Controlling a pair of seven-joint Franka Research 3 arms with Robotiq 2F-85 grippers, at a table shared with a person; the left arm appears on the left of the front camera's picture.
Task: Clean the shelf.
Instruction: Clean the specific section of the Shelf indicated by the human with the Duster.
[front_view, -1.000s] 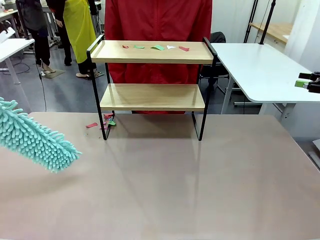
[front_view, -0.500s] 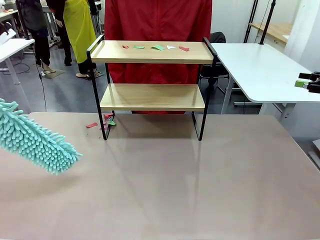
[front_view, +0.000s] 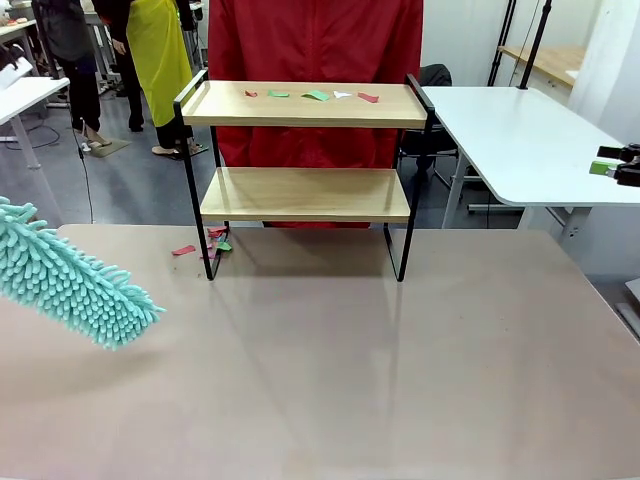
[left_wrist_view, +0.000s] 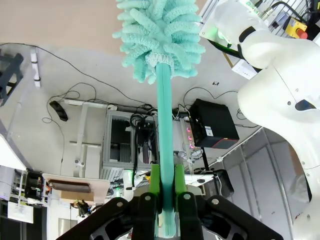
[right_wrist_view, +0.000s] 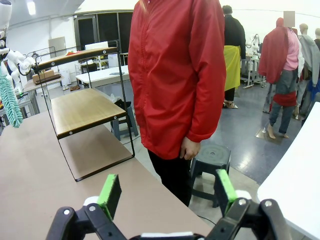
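Note:
The shelf (front_view: 305, 193) stands at the far middle of the table, two wooden boards in a black frame. Several red, green and white scraps (front_view: 315, 95) lie on its top board, and a few more scraps (front_view: 212, 241) lie on the table by its left front leg. A teal fluffy duster (front_view: 70, 282) hangs over the table's left side, well left of the shelf. My left gripper (left_wrist_view: 167, 187) is shut on the duster handle (left_wrist_view: 165, 135). My right gripper (right_wrist_view: 167, 190) is open with nothing between its pads, and shows far right (front_view: 618, 167). The shelf (right_wrist_view: 82, 107) also shows from the side.
A person in a red jacket (front_view: 315, 40) stands right behind the shelf, seen also as the person (right_wrist_view: 180, 75) with a hand hanging down. A white table (front_view: 520, 135) sits at the right. The brown table (front_view: 340, 370) spreads wide in front of the shelf.
The duster head has stayed in place. Nothing else has moved either.

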